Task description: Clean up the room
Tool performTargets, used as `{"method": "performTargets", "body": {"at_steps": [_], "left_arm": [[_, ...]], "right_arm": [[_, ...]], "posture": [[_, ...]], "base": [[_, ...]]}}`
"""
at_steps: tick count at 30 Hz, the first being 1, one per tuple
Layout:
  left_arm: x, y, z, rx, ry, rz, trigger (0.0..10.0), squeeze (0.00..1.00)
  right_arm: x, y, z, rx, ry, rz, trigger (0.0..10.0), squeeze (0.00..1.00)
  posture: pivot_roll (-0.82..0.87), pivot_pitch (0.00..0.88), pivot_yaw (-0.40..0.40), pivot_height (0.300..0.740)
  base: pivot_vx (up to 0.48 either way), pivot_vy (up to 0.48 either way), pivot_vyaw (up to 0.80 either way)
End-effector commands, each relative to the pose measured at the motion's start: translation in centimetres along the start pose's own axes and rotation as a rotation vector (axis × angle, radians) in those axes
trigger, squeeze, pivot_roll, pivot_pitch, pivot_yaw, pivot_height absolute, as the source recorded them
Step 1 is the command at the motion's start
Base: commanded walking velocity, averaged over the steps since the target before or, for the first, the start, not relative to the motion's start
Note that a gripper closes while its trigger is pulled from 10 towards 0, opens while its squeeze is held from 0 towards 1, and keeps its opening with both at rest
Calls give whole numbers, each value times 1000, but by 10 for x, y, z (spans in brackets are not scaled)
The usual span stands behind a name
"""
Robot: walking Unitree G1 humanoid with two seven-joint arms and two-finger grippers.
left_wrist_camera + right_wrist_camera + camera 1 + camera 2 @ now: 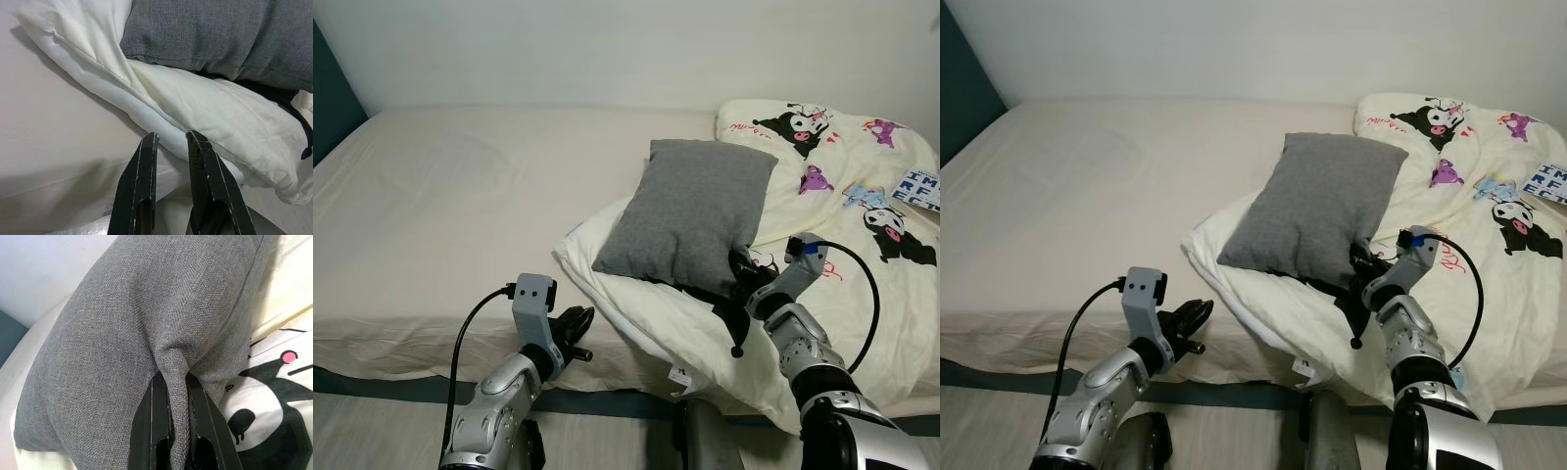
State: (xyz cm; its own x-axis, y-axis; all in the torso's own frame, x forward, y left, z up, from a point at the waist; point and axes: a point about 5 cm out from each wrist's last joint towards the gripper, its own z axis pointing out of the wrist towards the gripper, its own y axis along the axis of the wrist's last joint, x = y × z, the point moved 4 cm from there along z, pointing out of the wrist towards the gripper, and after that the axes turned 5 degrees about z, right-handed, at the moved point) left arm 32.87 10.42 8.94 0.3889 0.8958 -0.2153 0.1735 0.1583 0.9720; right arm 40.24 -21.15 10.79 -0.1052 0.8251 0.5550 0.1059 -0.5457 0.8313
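Right gripper clamps a fold of the grey pillow, which lies on the cartoon-print quilt toward the bed's right side. Left gripper, fingers slightly apart and holding nothing, hovers at the bed's front edge; its wrist view shows the quilt's folded hem.

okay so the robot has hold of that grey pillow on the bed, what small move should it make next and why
Probably lift the grey fabric pillow slightly off the cream cartoon-print quilt. The right gripper is shut on a pinched fold at the pillow's corner, and the pillow lies on the rumpled quilt. The left gripper hovers open at the bed edge, free to help.
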Motion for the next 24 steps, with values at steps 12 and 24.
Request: {"method": "performTargets", "body": {"at_steps": [12,24], "left_arm": [[8,-2,-2,7,10,-65,10000,0],[6,1,-1,-13,17,-239,10000,0]], "right_arm": [[113,-16,25,-97,227,94,0,0],[207,-26,19,-126,460,126,0,0]], "posture": [[50,186,-18,578],[48,185,-30,578]], "base": [[0,0,0],[0,0,0]]}}
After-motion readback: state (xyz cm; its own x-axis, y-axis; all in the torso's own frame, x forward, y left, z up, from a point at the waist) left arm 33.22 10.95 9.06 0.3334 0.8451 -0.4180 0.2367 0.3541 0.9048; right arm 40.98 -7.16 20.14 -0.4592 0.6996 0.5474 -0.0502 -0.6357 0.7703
